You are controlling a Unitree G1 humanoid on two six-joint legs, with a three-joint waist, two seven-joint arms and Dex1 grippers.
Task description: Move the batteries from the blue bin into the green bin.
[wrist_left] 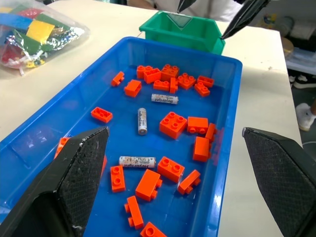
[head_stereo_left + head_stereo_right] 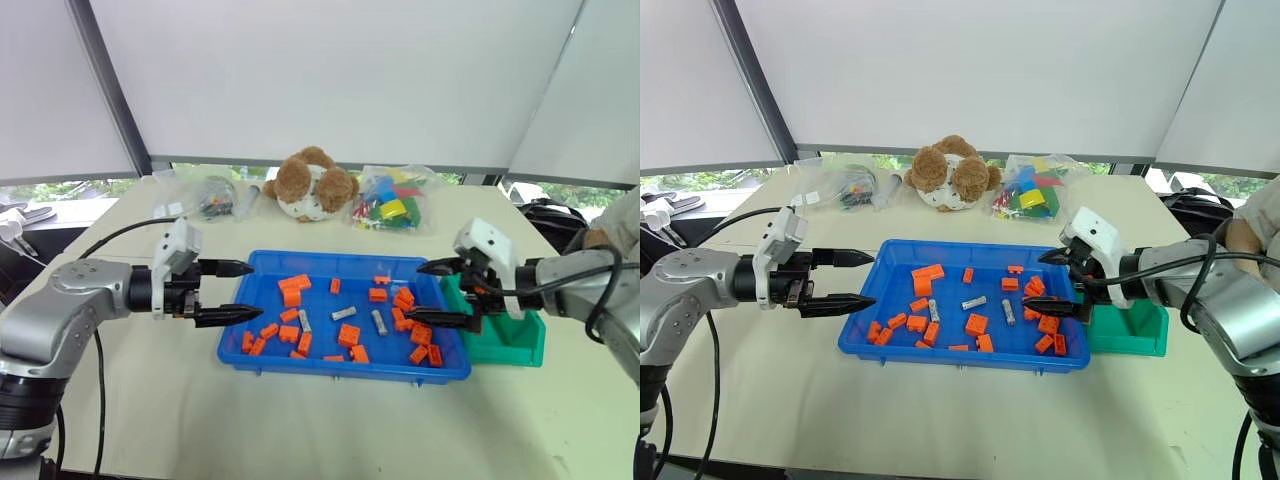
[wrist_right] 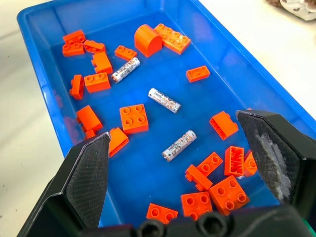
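The big pale surface (image 2: 330, 420) holds everything, so the robot can reach it all from one spot. I will use the blue bin (image 2: 262, 262) as my marker.

The blue bin sits in the middle of the surface, right in front of the robot, between its two arms. That looks like a good place, because either arm can get into it.

The green bin (image 2: 520, 345) is pushed up against the right end of the blue bin, touching it or nearly so. It looks empty. I think it is kept that close so a battery only needs a short trip.

Behind the blue bin are a brown teddy bear (image 2: 312, 184), a bag of coloured bricks (image 2: 393, 199) and a smaller bag of bits (image 2: 205, 197). They are well back from it, out of the way.

The left pincer (image 2: 232, 291) hangs at the left end of the blue bin, pointing in over it. Its two black fingers are wide apart with nothing between them. The right pincer (image 2: 443, 293) hangs over the right end of the blue bin, by the green bin. It is spread wide too and holds nothing. Both look ready to go down and pick.

Inside the blue bin lie lots of orange toy bricks (image 3: 134, 118), scattered about. Three batteries (image 3: 178, 145) lie flat among them near the middle, none moved yet. The bricks sit close, so picking could be fiddly.
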